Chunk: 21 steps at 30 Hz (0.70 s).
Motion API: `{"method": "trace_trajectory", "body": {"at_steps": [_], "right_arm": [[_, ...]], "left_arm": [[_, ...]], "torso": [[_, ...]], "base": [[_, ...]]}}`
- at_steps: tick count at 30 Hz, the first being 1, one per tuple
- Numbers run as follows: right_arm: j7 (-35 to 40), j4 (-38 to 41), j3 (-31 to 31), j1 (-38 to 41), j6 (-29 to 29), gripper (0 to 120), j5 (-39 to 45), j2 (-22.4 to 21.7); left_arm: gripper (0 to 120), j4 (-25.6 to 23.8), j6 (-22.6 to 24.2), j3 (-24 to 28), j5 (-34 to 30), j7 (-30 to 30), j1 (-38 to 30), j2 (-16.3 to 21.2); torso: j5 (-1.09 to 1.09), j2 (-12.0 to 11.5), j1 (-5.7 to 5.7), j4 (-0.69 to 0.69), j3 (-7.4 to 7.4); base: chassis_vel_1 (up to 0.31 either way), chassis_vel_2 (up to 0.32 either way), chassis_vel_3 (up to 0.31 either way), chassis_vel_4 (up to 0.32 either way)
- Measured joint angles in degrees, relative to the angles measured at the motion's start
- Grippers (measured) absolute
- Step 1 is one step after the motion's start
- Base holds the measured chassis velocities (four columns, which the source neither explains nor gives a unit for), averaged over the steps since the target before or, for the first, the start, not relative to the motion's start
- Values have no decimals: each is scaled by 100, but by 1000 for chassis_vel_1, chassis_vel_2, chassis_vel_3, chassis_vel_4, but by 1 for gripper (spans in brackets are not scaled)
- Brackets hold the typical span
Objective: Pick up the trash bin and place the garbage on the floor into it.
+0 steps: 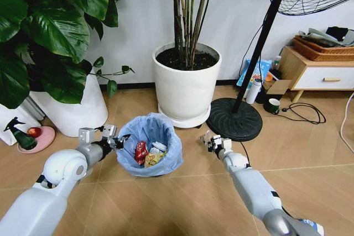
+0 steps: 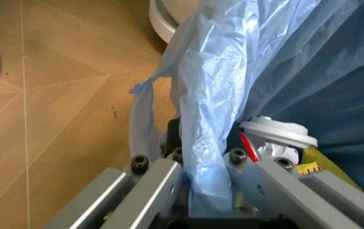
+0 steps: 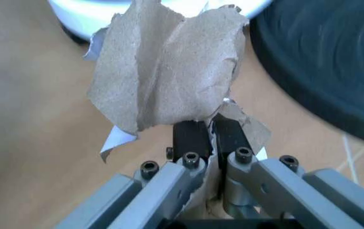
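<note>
The trash bin (image 1: 168, 156), lined with a crinkled light-blue bag, is in front of me between my two arms. My left gripper (image 1: 114, 139) is shut on its near-left rim; the left wrist view shows the bag (image 2: 210, 119) pinched between the fingers. Garbage lies inside: a crushed red can (image 1: 141, 151), a yellow wrapper (image 1: 153, 159) and a white disc (image 1: 159, 147), the disc (image 2: 276, 131) also seen by the left wrist. My right gripper (image 1: 213, 141) hangs just right of the bin, shut on crumpled brown paper (image 3: 169, 71) that stands up from its black pads (image 3: 191, 137).
A big white plant pot (image 1: 186, 87) stands right behind the bin, another pot (image 1: 74, 111) at left. The black fan base (image 1: 235, 119) and its pole sit close behind my right gripper. A green spray bottle (image 1: 19, 135) is far left, a wooden cabinet (image 1: 318, 73) far right.
</note>
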Motion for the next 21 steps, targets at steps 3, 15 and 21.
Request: {"method": "trace_trajectory", "body": {"at_steps": [3, 15, 21], "right_arm": [[-65, 425, 12, -61, 15, 0, 169, -119], [-898, 2520, 93, -291, 260, 0, 943, -1003], [-1171, 3300, -53, -99, 198, 0, 1150, -1419]], "left_arm": [[0, 0, 0, -8, 0, 3, 13, -2], [0, -8, 0, -152, -1, 49, 157, 79], [0, -14, 0, -144, 9, 55, 179, 60]], "torso": [[-2, 0, 0, 1, 0], [-1, 1, 0, 0, 0], [-3, 1, 0, 0, -1]], "base": [[0, 0, 0, 0], [0, 0, 0, 0], [0, 0, 0, 0]]}}
